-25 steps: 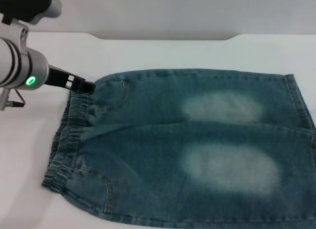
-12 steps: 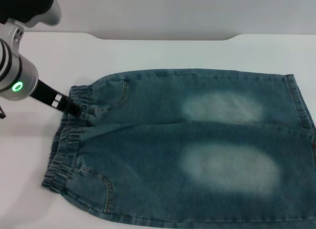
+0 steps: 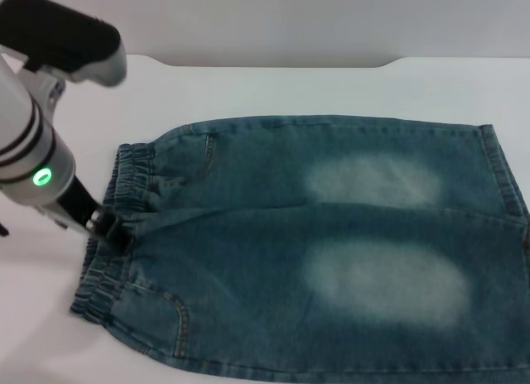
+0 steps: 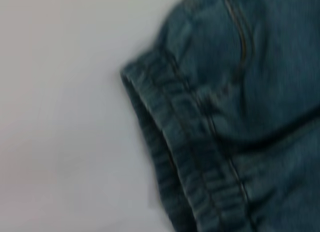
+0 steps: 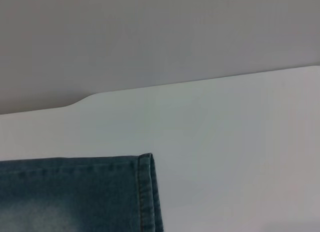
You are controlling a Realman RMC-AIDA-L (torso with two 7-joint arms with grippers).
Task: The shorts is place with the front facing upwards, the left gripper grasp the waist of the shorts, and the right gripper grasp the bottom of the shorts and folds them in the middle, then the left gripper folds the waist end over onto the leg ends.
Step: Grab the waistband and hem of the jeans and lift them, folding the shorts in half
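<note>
One pair of blue-green washed denim shorts (image 3: 331, 252) is spread flat on the white bench (image 3: 290, 90), front up, with two pale faded thigh patches (image 3: 373, 181) counted across the legs. The gathered, darker elastic waist (image 3: 112, 235) lies at the robot's left end of the garment, and the flat stitched leg ends (image 3: 501, 173) lie at the far right, well apart from the left hand. The black pronged left hand (image 3: 103, 227), carried on a white-silver banded arm with one green light ring, hovers above the middle of the waist edge, not touching the ruffled band; whether its prongs are apart or together cannot be told. Bare bench is seen beside the left hand on the side away from the shorts, and a wide bare strip runs beyond the garment up to the bench's back edge. In the left wrist view one corner of the waist (image 4: 165, 122) is seen, with open bench beside it. In the right wrist view one hem corner (image 5: 145, 187) is seen with bare bench beyond it; the right hand itself is not shown.
</note>
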